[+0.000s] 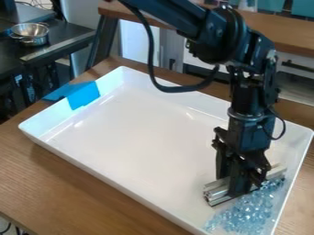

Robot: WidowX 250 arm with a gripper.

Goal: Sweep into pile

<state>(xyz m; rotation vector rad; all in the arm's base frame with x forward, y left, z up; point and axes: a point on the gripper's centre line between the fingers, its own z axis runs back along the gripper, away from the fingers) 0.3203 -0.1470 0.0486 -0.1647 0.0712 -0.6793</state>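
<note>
- Many clear beads lie in the tray's near corner, along its right wall, loosely spread.
- Just behind them, touching or nearly so, is the silver bar.
- The gripper is closed on the bar, one finger in front of it, one behind.
- The sweep itself looks to be in hand; next calls for a low, level push toward the corner, then a nudge on strays, lest beads slip round the bar's ends.
- Blue tape sits over the tray's far-left wall.
</note>
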